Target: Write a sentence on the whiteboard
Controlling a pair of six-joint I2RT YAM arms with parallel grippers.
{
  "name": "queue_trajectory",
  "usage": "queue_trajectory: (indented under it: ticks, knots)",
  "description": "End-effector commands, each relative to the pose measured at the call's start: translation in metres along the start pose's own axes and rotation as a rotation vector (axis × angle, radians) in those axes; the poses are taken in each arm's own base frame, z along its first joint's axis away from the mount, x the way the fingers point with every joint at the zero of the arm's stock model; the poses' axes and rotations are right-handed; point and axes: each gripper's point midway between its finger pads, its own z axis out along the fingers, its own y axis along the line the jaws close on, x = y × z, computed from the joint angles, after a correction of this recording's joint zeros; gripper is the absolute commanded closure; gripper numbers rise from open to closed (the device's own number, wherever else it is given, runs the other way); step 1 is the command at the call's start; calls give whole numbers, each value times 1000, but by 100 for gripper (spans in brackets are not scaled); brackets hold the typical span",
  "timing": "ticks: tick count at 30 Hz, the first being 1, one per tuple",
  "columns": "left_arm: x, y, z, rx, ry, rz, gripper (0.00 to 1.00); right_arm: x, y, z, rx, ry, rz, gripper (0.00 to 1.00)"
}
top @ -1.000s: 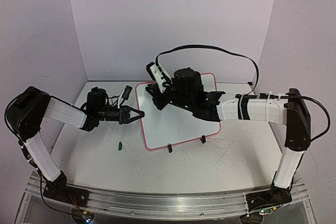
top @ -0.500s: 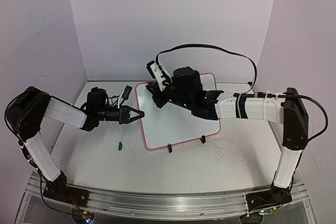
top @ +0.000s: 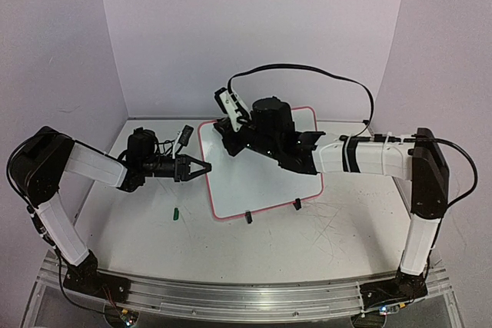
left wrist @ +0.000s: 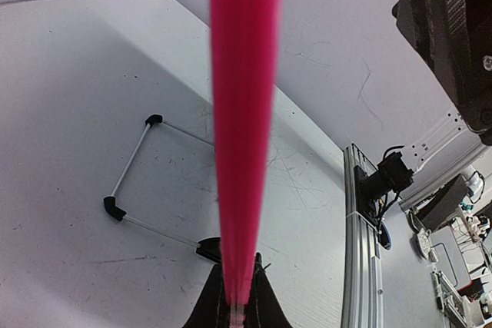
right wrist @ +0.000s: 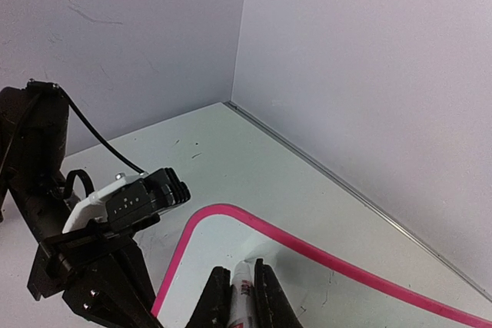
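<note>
The whiteboard point(top: 257, 178), white with a pink frame and two black clip feet, stands propped up at the table's middle. No handwriting shows on it. My left gripper point(top: 198, 167) is shut on the frame's left edge. In the left wrist view the frame point(left wrist: 242, 113) runs as a blurred pink bar out of the closed left gripper point(left wrist: 237, 301). My right gripper point(top: 229, 137) is over the board's upper-left part, shut on a white marker point(right wrist: 243, 293). The marker's tip sits at the board surface point(right wrist: 223, 243) just inside the pink corner, as the right gripper's own view point(right wrist: 242, 282) shows.
A small green cap point(top: 175, 213) lies on the table left of the board's near corner. The right arm's black cable point(top: 307, 71) loops above the board. Walls close the back and sides. A metal rail point(top: 231, 297) runs along the near edge.
The right arm has crept slightly toward the board's upper-left corner with the marker. The left gripper and the board have not moved.
</note>
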Motion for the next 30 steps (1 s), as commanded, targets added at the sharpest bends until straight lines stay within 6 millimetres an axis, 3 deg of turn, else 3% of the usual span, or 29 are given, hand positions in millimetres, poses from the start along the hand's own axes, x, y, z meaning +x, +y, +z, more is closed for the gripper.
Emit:
queue_trajectory:
  ticks: [1,30]
  knots:
    - [-17,0,-1,1,-30,49,100,-17,-8,5,31,-49,17,100]
    - [-19,-1,0,6,-32,49,100,5,-8,5,40,6,34,100]
